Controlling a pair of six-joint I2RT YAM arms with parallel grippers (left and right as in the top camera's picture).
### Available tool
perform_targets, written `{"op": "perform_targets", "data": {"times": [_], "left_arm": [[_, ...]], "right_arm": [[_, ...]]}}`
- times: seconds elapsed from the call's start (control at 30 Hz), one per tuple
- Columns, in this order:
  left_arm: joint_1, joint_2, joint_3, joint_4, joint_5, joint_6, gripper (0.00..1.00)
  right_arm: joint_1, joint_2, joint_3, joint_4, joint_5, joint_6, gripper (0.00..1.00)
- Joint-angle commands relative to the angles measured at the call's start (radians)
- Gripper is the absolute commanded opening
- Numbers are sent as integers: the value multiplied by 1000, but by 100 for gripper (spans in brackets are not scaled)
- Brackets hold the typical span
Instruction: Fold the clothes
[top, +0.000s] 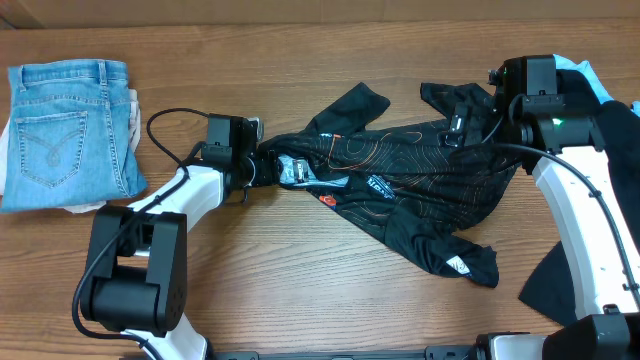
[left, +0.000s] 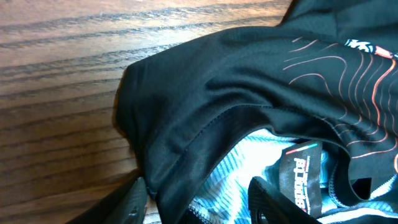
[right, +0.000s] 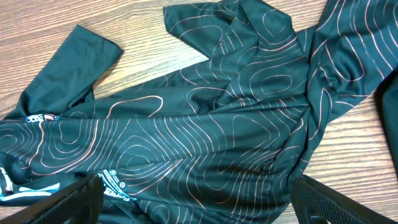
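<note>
The black jersey (top: 420, 170) with thin orange contour lines lies crumpled across the middle of the wooden table, one sleeve pointing up and one down to the right. My left gripper (top: 262, 165) is at its left end, by the collar. In the left wrist view its fingers (left: 199, 202) are apart, straddling a black hem of the jersey (left: 205, 93) with light-blue lining showing. My right gripper (top: 458, 128) is over the jersey's upper right part. In the right wrist view its fingers (right: 196, 199) are wide open above the fabric (right: 205, 124).
Folded light-blue denim jeans (top: 65, 130) lie at the far left on something white. A plain black garment (top: 555, 285) lies at the right front edge and a light-blue one (top: 590, 75) at the back right, behind the right arm.
</note>
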Motion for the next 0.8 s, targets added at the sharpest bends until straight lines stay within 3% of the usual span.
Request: {"op": "perform_targets", "data": {"times": [0.0,0.1,0.13,0.3,0.43,0.67,0.7,0.73,0.77], "left_arm": [[-6,37,12,-3,-25,14,47],[-6,35,12,1,-57,14,9],[-5,32,13,4,-64,14,4],[10,8,61,2,-190,39,4],[53,-24,201,-56,-306,76,4],[202,-27,525,-177,-321,87,4],[226,-27,555,-200,-323,82,9],[243,-27,572,-215,-324,80,32],[262,-27,587,-243,-323,67,65]], "right_arm": [[-2,-21,12,2,-8,2,100],[-2,-21,12,2,-8,2,100],[-2,-21,12,2,-8,2,100],[-2,-21,12,2,-8,2,100],[-2,-21,12,2,-8,2,100],[-2,-21,12,1,-8,2,100],[-2,-21,12,1,-8,2,100],[-2,-21,12,1,-8,2,100],[-2,-21,12,1,-8,2,100]]}}
